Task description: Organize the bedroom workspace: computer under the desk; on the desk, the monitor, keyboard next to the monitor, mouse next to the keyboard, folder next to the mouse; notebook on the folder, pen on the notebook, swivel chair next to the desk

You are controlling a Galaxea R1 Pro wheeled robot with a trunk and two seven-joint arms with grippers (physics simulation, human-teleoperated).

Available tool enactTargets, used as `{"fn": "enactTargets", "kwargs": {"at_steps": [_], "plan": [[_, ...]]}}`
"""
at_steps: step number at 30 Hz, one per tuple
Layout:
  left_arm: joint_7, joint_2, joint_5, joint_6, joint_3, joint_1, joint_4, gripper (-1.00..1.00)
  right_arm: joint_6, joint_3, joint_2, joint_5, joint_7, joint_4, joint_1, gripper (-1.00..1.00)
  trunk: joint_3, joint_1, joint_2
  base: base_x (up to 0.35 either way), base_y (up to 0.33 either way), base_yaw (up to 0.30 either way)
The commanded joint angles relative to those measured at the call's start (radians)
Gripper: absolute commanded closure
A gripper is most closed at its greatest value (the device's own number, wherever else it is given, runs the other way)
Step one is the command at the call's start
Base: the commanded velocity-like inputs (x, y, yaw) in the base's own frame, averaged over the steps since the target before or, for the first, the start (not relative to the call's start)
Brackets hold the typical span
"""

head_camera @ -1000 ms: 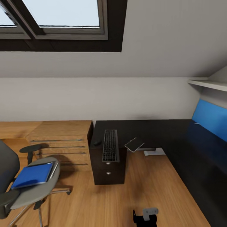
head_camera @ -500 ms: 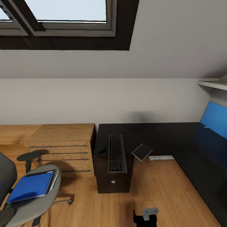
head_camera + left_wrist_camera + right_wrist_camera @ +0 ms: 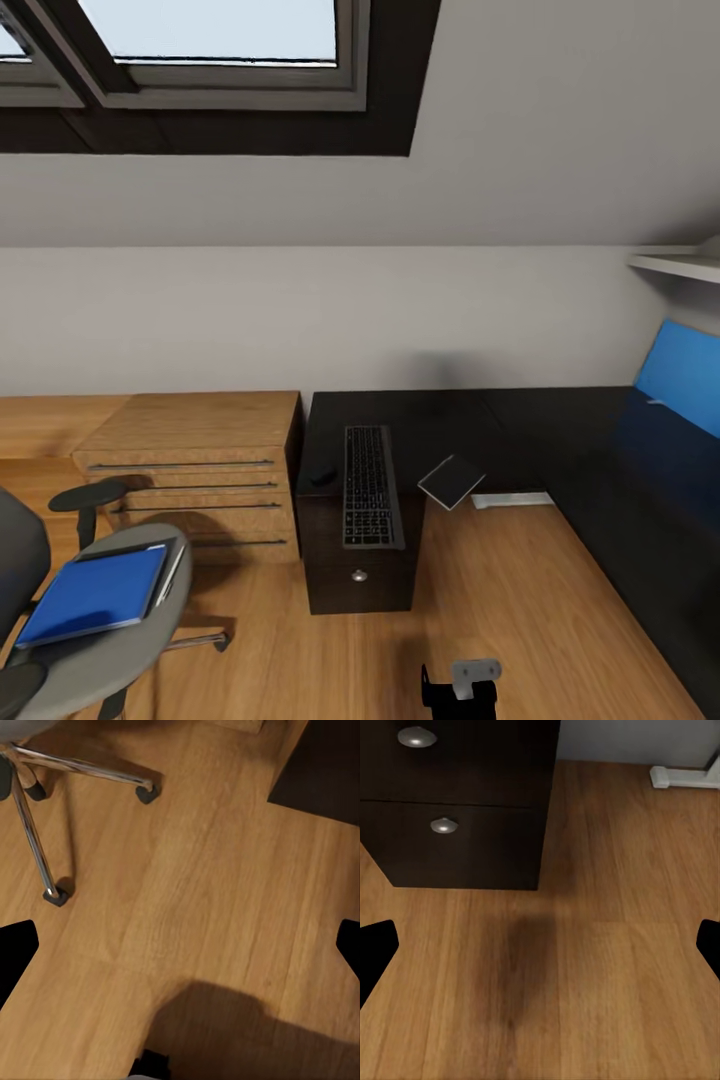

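At both edges of the left wrist view stand the black fingertips of the left gripper [image 3: 180, 945], far apart, with nothing between them; below is bare wood floor [image 3: 195, 885]. Same for the right gripper [image 3: 540, 945] in the right wrist view: tips wide apart, nothing held, above the floor.

Left wrist cam gives what the head cam cuts off: chrome legs and black castors of the swivel chair [image 3: 45, 817]. Right wrist cam gives the drawer unit [image 3: 457, 802] close up, black front w/ two round silver knobs, and a white desk foot [image 3: 682, 776] on the floor beside it.

Head view gives the rest. Desk [image 3: 460, 415] is black-topped, L-shaped, along the wall. Keyboard [image 3: 370, 487], silver-grey w/ black keys, lies on the desk top above the drawers. Just beside it a small dark thing, maybe the mouse [image 3: 322, 476], too small to be sure. Notebook [image 3: 451, 482], thin grey, tilted, at the desk edge. Folder [image 3: 95, 593], bright blue, flat on the grey chair seat. Light-wood cabinet [image 3: 190, 460] stands between chair and desk.
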State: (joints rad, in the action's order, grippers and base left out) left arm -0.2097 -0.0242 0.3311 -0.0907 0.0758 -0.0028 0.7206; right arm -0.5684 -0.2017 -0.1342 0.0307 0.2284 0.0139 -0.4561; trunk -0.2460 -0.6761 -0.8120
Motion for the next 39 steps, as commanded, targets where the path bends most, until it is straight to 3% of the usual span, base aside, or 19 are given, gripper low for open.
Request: {"fn": "enactTargets", "kwargs": {"at_steps": [1, 39], "plan": [[-0.009, -0.002, 0.01, -0.004, 0.008, 0.0, 0.001, -1.0, -0.002, -0.008, -0.001, 0.003, 0.006, 0.001, -0.001, -1.0, -0.005, -0.004, -0.008, 0.0, 0.0, -0.101], [-0.011, 0.0, 0.011, 0.003, 0.012, 0.0, -0.004, -1.0, -0.002, -0.008, 0.001, 0.002, 0.006, 0.001, -0.001, -1.0, -0.128, -0.15, -0.274, 0.0, 0.0, -0.015]]}}
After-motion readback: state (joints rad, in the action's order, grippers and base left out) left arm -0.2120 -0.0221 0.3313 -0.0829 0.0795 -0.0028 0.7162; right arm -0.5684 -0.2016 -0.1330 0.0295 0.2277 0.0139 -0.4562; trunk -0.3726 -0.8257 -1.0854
